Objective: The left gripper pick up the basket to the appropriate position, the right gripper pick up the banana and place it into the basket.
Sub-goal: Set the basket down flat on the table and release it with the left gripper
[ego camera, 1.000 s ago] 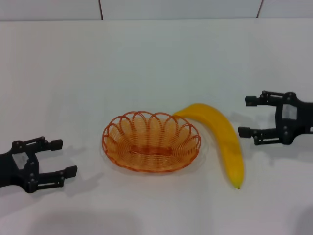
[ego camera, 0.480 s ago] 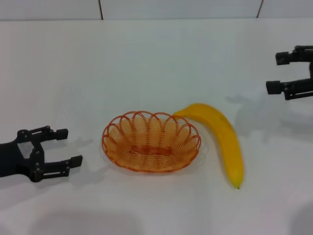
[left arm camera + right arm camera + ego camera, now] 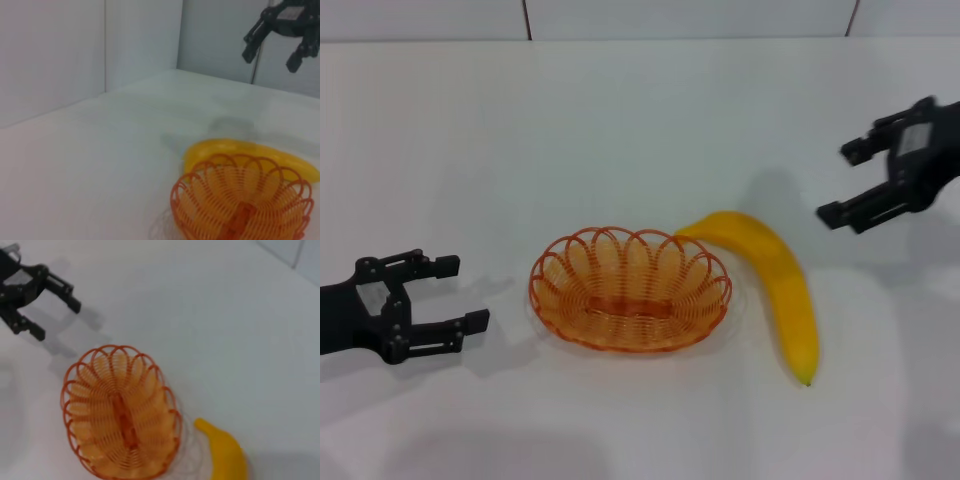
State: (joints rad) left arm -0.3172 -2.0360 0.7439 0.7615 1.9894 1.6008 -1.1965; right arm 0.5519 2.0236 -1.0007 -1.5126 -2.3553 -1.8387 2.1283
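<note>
Nothing gripped yet. My left gripper (image 3: 460, 295) sits low on the table (image 3: 640, 130), jaws apart, pointed at the basket (image 3: 629, 289) but clear of it. My right gripper (image 3: 840, 182) hangs raised, beyond the banana (image 3: 775, 285), jaws apart and empty.

Risks as I see them:
- The banana's stem end touches or overlaps the basket rim, so lifting the basket may drag or roll the banana.
- Wire loops are thin and see-through; my fingers could slip through a gap or skid the basket instead of clamping it.
- The banana is smooth and curved; an off-centre pinch may let it swing.

Count: one basket, one banana, two grippers.
</note>
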